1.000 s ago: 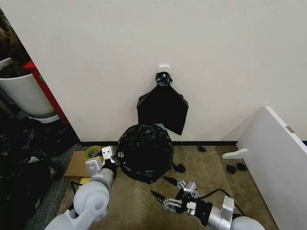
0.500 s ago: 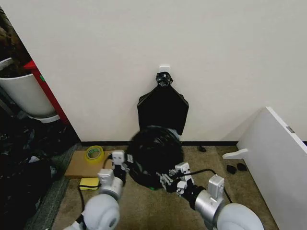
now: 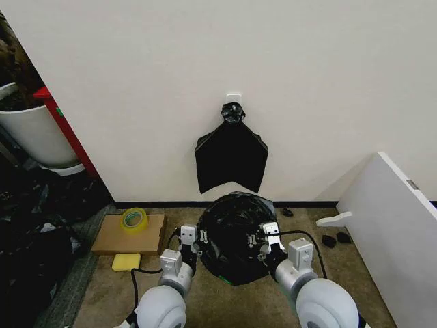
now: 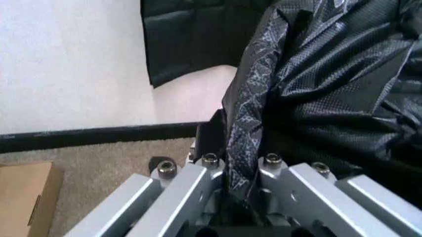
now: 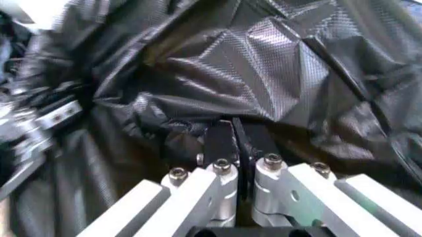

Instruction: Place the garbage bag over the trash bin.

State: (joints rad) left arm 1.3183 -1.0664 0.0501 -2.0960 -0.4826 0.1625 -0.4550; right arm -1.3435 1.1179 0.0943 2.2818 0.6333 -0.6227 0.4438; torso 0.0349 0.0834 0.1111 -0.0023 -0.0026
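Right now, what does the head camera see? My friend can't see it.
Both grippers, left and right, pinch a black bag covering the bin on the carpet. A bundle of bags hangs on the wall behind it.

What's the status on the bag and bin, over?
Left end effector and right end effector both shut on garbage bag. Bag drapes over trash bin. Nothing in the way.

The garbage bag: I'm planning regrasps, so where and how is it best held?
Probably at its loose edge folds on opposite sides, as now: left gripper pinches a fold of the garbage bag from its left, right gripper from its right. The crinkled film offers thin pinchable ridges.
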